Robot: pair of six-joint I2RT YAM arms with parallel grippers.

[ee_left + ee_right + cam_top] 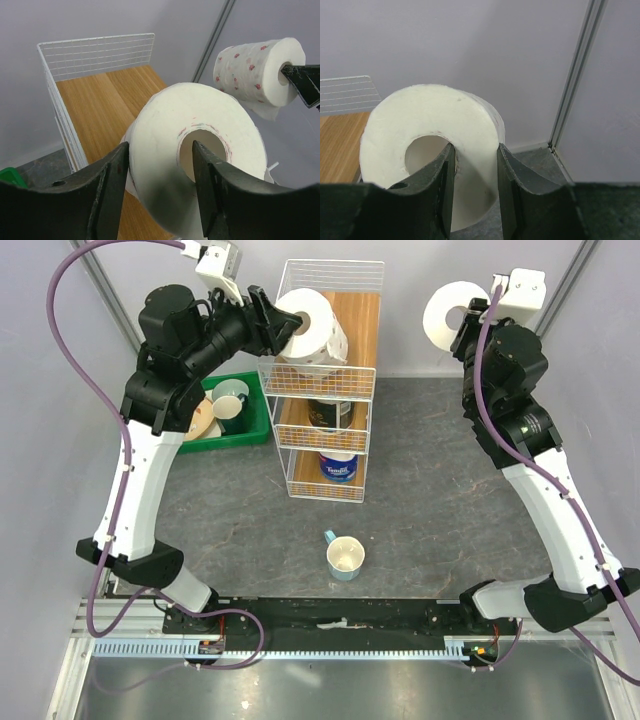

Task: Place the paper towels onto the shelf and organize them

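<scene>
A white paper towel roll [312, 325] [225, 125] lies on the top board of the shelf [362, 330] [100, 105], at its near left. My left gripper [272, 328] [160, 172] straddles that roll's wall, one finger in the core and one outside. Its jaws are slightly parted, with a gap showing inside the core. Right of the shelf, my right gripper [472, 318] [475, 155] holds a second white roll [447, 315] [420, 115] [250, 67] in the air, shut on its wall. A dark jar [330, 412] and a blue tin [338, 465] sit on the lower tiers.
A green tray [250, 430] with cups and dishes stands left of the shelf. A pale blue cup [345, 558] sits on the grey table in front of the shelf. Grey walls and a metal post [575, 75] close the back.
</scene>
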